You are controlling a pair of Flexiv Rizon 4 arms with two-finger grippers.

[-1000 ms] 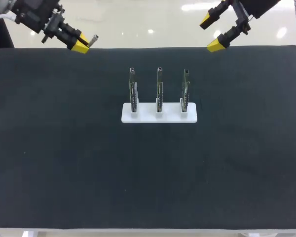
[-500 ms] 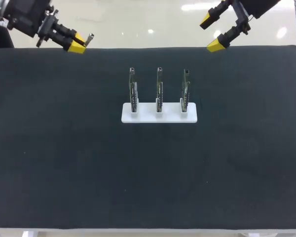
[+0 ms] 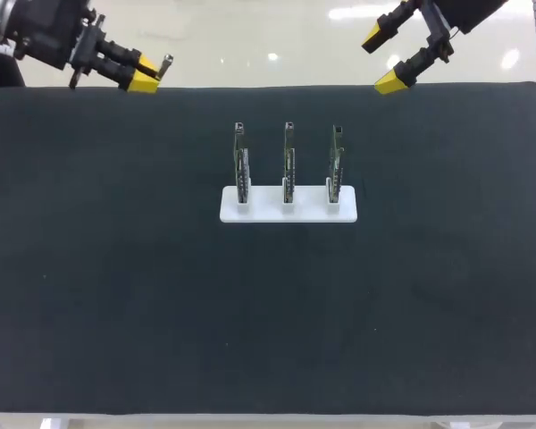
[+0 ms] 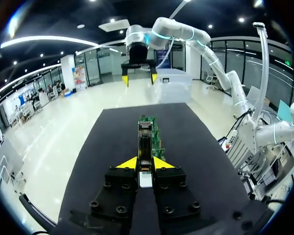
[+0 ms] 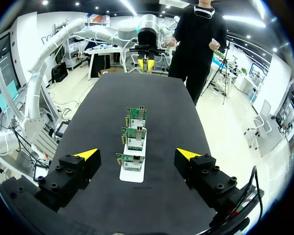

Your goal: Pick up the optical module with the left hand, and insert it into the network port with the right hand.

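Left wrist view: left claw [image 4: 145,163] clamps the optical module [image 4: 145,146], which juts out ahead of it.

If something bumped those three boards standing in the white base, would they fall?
Probably top-heavy: the boards stand tall and thin in a low white base. A push near their tops might tip the whole set.

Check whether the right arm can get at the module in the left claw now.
Probably yes: the right claw is open, the module sticks out past the left claw, and the head view shows nothing between them.
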